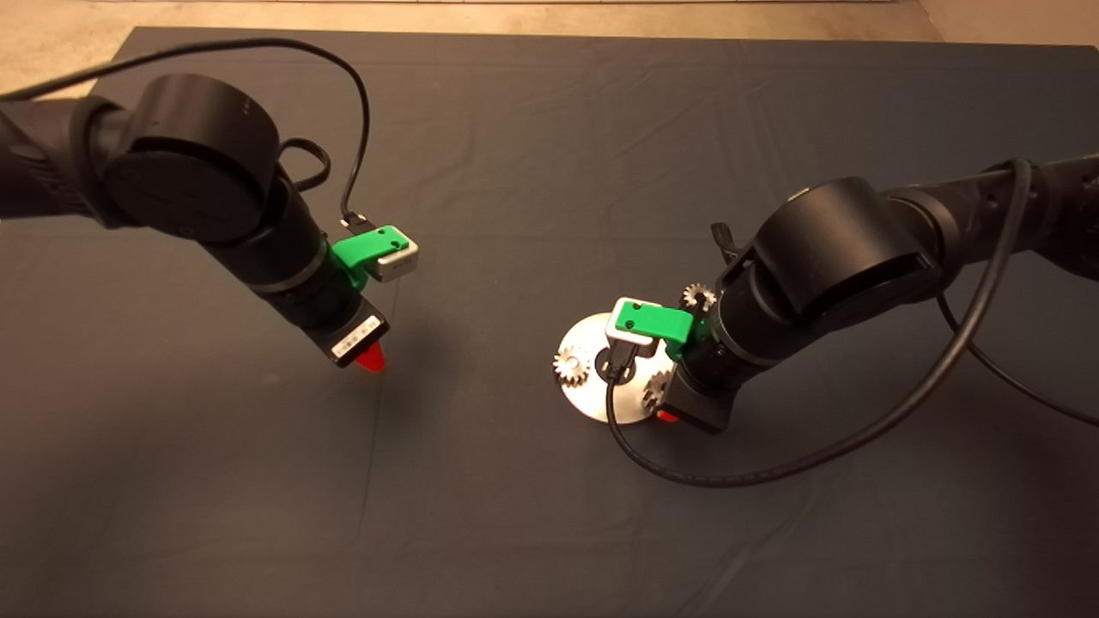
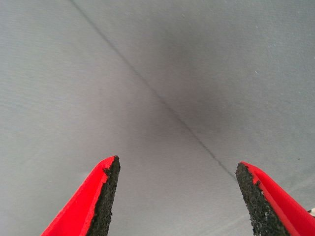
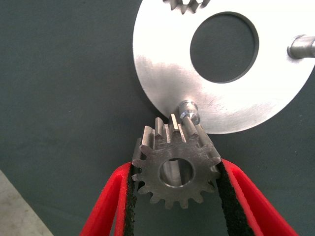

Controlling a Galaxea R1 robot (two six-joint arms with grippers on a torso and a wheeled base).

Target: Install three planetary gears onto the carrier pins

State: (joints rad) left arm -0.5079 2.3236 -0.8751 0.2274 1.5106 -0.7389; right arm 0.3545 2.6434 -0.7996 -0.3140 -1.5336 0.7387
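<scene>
Right gripper [image 3: 174, 172] pinching gear [image 3: 174, 164] by toothed flanks, bare pin [image 3: 188, 109] on disc [image 3: 162, 73] just ahead. Small, stiff, dense, likely slippery steel; bore best kept clear. Left gripper [image 2: 177, 196] spread, idle over mat [image 2: 147, 73].

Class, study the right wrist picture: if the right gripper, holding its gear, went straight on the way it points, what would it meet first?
Probably the nearest carrier pin at the disc's rim, just ahead of the held gear in the right gripper; depth is unclear.

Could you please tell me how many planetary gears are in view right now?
3: one gear on the disc's left side, one on the mat behind it, one in the right pincer.
</scene>
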